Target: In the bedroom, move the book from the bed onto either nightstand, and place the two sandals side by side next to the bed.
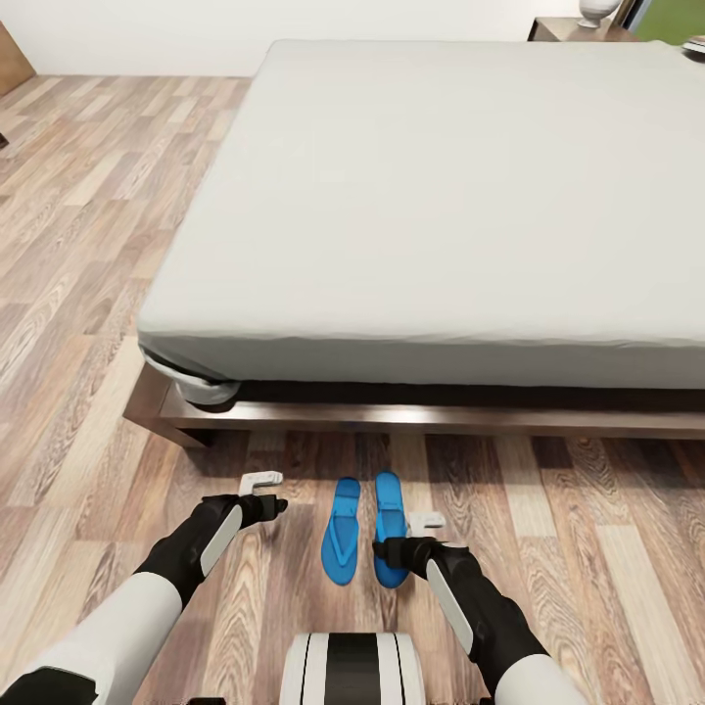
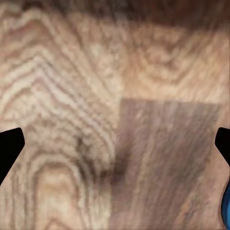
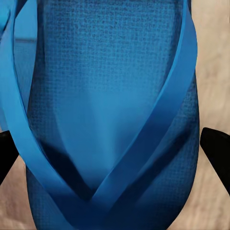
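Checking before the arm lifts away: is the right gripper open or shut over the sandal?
Shut. In the right wrist view, the right gripper's fingertips sit apart at either side of the sandal, pinching it.

1. A wood-plank floor point(image 1: 88, 294) in mixed brown and pale tones covers the left side and bottom of the frame.
2. A plain white wall point(image 1: 147, 29) runs along the top edge.
3. At the upper right corner stands a brown piece of furniture point(image 1: 563, 29) carrying a white rounded object point(image 1: 597, 10).
4. Beside it, a green patch point(image 1: 676, 18) shows.
5. Light is even and soft.
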